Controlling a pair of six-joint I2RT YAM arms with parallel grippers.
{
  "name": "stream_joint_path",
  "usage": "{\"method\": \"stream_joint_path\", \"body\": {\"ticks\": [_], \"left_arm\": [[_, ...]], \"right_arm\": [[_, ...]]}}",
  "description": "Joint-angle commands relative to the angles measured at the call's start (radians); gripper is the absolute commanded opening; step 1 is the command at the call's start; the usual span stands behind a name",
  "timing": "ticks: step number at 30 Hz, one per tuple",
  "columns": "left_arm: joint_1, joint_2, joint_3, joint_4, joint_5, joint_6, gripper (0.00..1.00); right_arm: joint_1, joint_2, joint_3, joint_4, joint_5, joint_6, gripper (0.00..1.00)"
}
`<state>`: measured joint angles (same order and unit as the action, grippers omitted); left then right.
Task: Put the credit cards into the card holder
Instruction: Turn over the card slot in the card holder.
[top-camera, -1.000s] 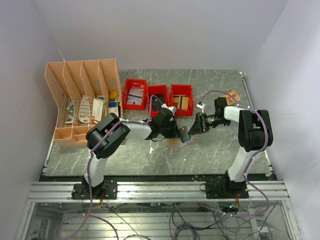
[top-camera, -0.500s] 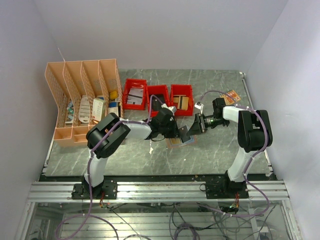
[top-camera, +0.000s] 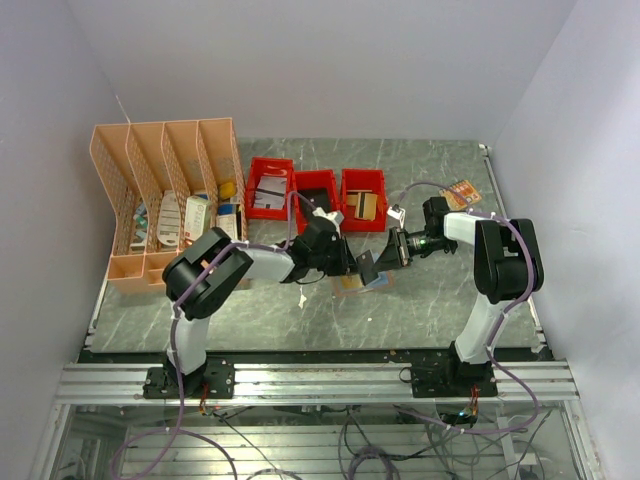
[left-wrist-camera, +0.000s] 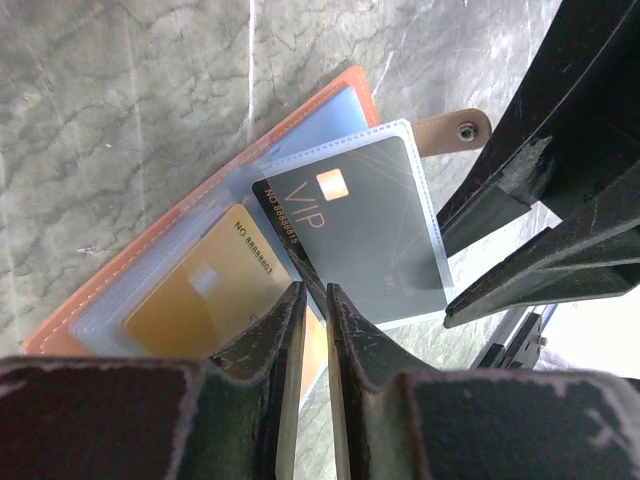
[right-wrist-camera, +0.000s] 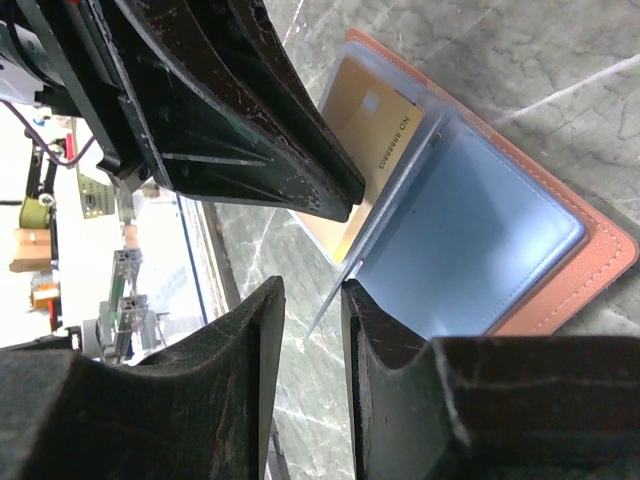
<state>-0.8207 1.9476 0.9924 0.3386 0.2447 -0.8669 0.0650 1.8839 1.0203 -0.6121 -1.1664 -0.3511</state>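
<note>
While the card holder (left-wrist-camera: 180, 220) lies unfolded on the counter (top-camera: 450, 300) between the two arms, the step in hand looks like seating cards in its clear sleeves. A gold card (left-wrist-camera: 200, 300) and a dark VIP card (left-wrist-camera: 350, 230) already sit in pockets. The left jaws stand narrowly parted just over the dark card's corner, clamping nothing I can see. The right jaws are parted either side of a sleeve leaf's (right-wrist-camera: 385, 205) edge. Next, I judge, that leaf needs steadying and any card left over needs fetching. The counter is grey-green and marble-patterned, with red bins (top-camera: 315, 190) and a peach organizer (top-camera: 165, 195) at the back, inside plain white walls.
</note>
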Motion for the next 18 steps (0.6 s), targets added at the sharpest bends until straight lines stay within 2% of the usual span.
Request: {"method": "stream_joint_path", "body": {"ticks": [1,7,11,18], "left_arm": [[0.011,-0.06,-0.023,0.072,0.007,-0.02,0.27],[0.03,-0.096,-0.094,0.173,0.002,-0.074,0.3],[0.041,-0.139,-0.165,0.258,-0.057,-0.111,0.31],[0.047,-0.089,-0.166,0.316,-0.005,-0.152,0.29]], "right_arm": [[0.002,0.024,0.012,-0.008,-0.047,-0.006,0.29],[0.003,0.041,0.017,-0.026,-0.076,-0.024,0.33],[0.006,0.045,0.019,-0.038,-0.104,-0.038,0.36],[0.012,0.047,0.024,-0.049,-0.129,-0.054,0.38]]}}
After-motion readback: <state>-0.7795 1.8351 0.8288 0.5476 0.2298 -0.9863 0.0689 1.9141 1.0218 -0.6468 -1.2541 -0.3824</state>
